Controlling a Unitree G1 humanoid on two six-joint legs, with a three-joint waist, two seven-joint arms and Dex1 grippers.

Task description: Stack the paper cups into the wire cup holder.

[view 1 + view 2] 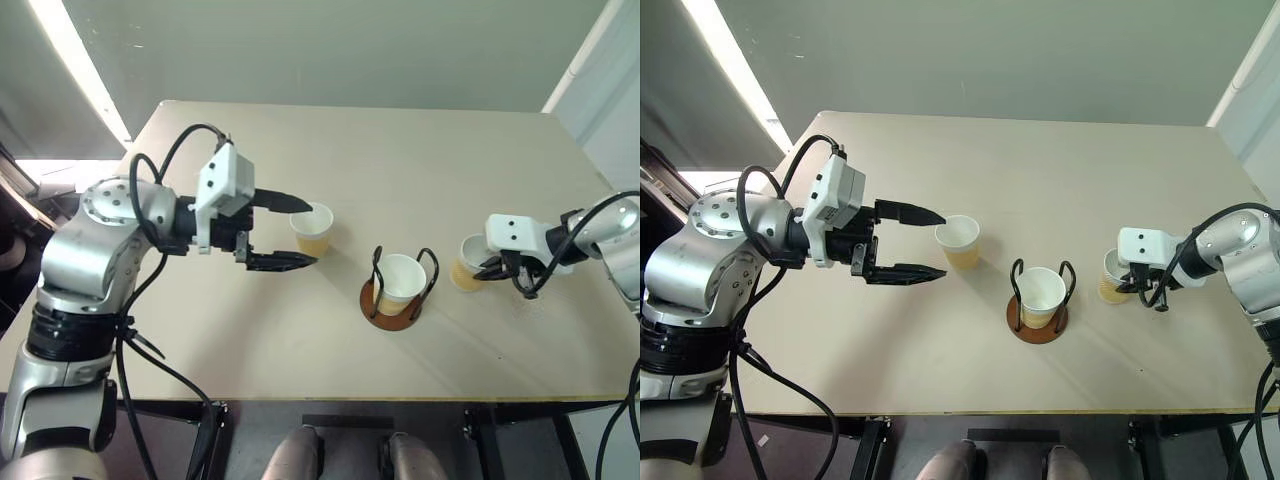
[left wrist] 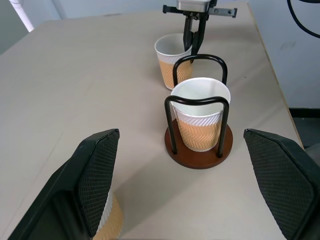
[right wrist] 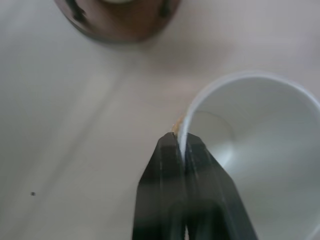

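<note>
Right jaws [image 3: 184, 142] pinched on paper cup [image 1: 467, 264] rim, left jaws [image 1: 297, 232] spread wide beside another cup [image 1: 313, 229].

From the right wrist, the cup holder [image 3: 117, 20] is blurred and cut off at the edge, wires barely showing. The left gripper's finger [image 2: 85, 185] hides most of the near cup [image 2: 112, 225], itself cropped below.

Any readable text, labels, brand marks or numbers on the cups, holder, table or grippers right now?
None: no words, numbers or signs can be read.
The paper cups carry only a ribbed pattern.
The wire cup holder and the table are unmarked.
</note>
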